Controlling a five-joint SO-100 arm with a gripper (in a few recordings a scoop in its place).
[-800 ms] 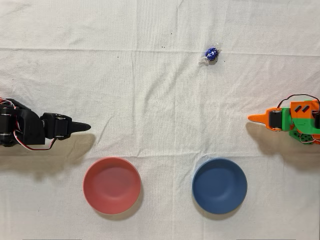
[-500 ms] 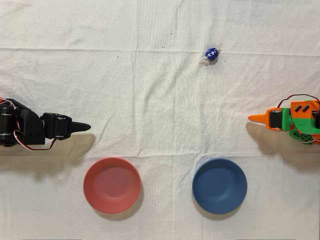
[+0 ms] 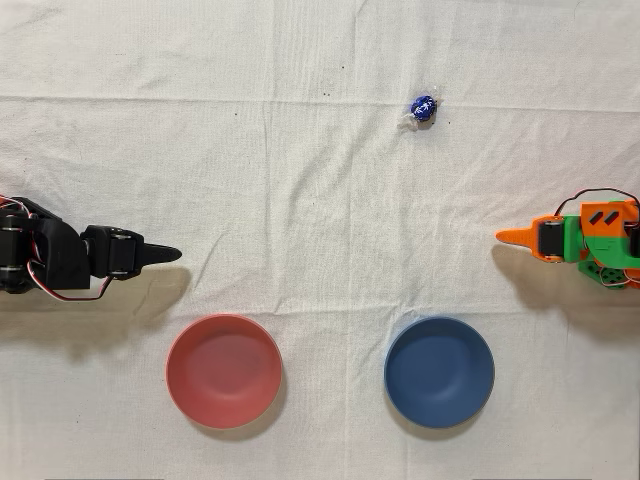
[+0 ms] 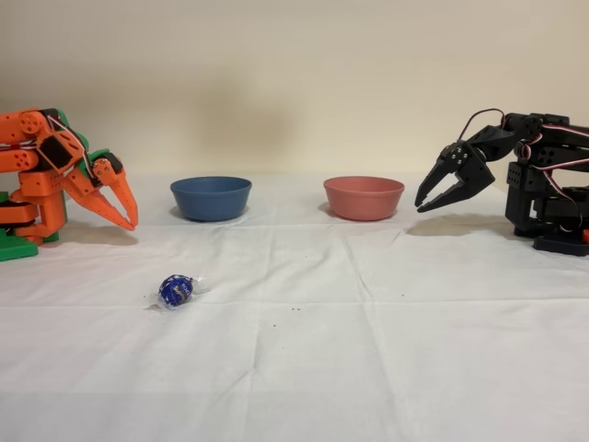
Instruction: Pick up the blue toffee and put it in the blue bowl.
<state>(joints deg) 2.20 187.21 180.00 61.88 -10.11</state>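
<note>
- While the orange arm sits folded at the right edge of the overhead view, its end effector (image 3: 512, 238) holds nothing; its two orange fingers look nearly together, though I cannot tell for sure whether they are clenched or slightly parted.
- The small round toffee in shiny dark-blue foil with twisted clear wrapper ends (image 3: 421, 109) lies alone on the white cloth covering the counter (image 3: 300, 150), well apart from the arm and from both bowls.
- The round matte dark-blue bowl (image 3: 439, 372) stands near the lower edge of the overhead view, with the round red-pink bowl (image 3: 224, 371) well to its left.
- A black arm (image 3: 60, 260) stands idle at the left edge of that view.
- Judged from this, the task is at its very start: the reach has not begun. The next move calls for extending toward the toffee, parting the fingers and coming down around the foil ball.
- The fixed view adds height: the end effector (image 4: 126, 214) points down, hanging above the cloth, and both bowls have low upright walls.
- The overhead view alone shows how far the toffee lies from the bowls.
</note>
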